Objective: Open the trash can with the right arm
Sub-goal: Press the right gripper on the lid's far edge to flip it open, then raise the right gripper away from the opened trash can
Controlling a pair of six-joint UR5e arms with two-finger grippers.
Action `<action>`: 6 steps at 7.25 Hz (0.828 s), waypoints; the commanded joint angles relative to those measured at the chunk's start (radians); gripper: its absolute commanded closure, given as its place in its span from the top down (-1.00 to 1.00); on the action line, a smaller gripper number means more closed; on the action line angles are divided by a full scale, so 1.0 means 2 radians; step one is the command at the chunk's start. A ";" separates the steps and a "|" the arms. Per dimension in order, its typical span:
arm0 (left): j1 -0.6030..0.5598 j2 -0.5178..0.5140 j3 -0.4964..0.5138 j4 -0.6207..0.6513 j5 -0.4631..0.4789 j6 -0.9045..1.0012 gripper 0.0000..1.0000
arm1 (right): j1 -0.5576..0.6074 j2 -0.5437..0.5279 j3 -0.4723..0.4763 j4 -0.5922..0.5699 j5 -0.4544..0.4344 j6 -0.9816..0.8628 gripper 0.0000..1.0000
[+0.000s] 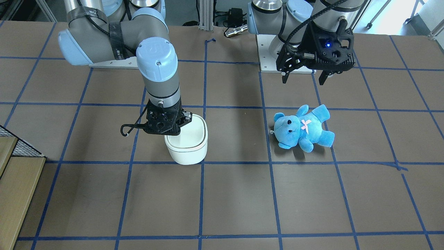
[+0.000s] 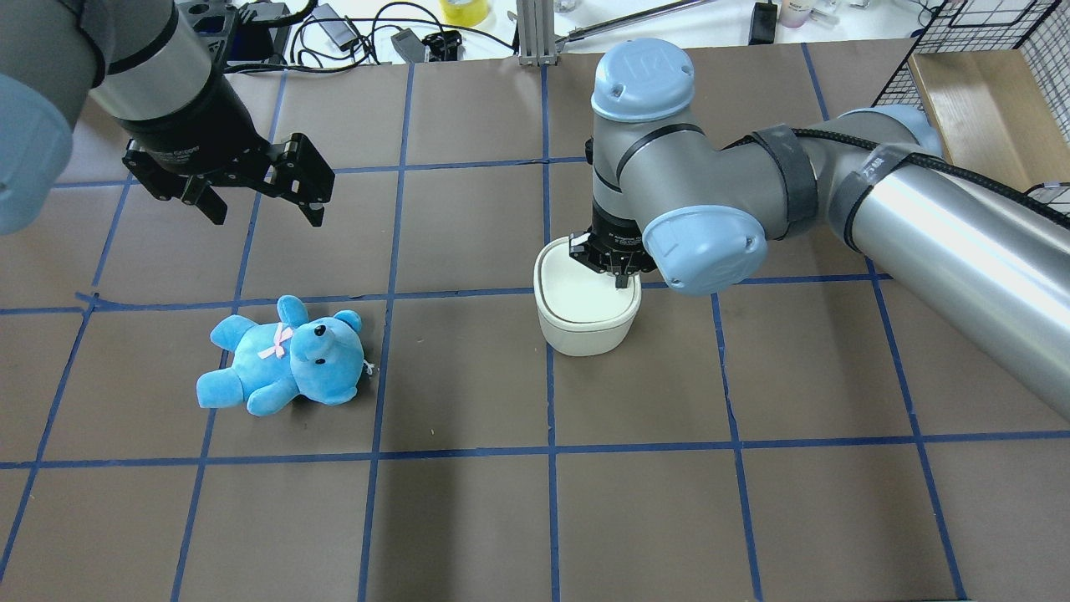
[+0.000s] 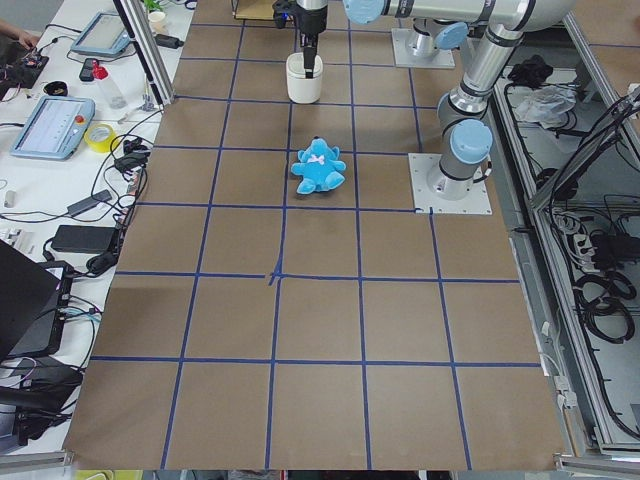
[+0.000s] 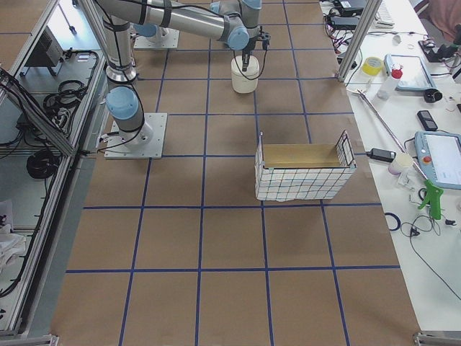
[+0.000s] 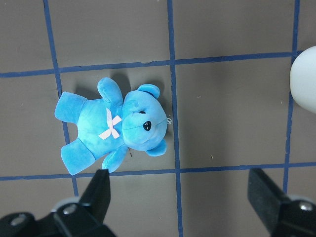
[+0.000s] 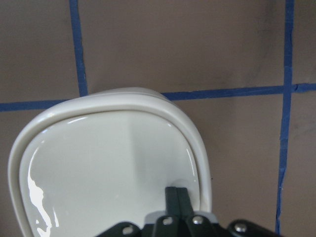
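The white trash can stands on the table, and its lid lies flat. It also shows in the right wrist view. My right gripper points straight down onto the lid, near the rim on the can's right side. Its fingers are pressed together and touch the lid just inside the rim, holding nothing. My left gripper is open and empty and hangs above the table, away from the can. In the left wrist view, its fingers stand wide apart.
A blue teddy bear lies on its back on the table below my left gripper; it also shows in the left wrist view. A wire basket with a cardboard lining stands to the right of the can, near the table's right end.
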 commanded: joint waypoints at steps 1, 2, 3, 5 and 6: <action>0.000 0.000 0.000 0.000 0.000 0.000 1.00 | -0.001 -0.044 -0.026 0.008 -0.006 0.000 0.99; 0.000 0.000 0.000 0.000 0.000 -0.001 1.00 | -0.013 -0.062 -0.049 0.043 -0.009 -0.006 1.00; 0.000 0.000 0.000 0.000 0.000 -0.001 1.00 | -0.021 -0.065 -0.090 0.089 -0.034 -0.027 1.00; 0.000 0.000 0.000 0.000 0.000 -0.001 1.00 | -0.047 -0.065 -0.150 0.141 -0.028 -0.038 1.00; 0.000 0.000 0.000 0.000 0.000 0.000 1.00 | -0.051 -0.067 -0.160 0.142 -0.028 -0.044 1.00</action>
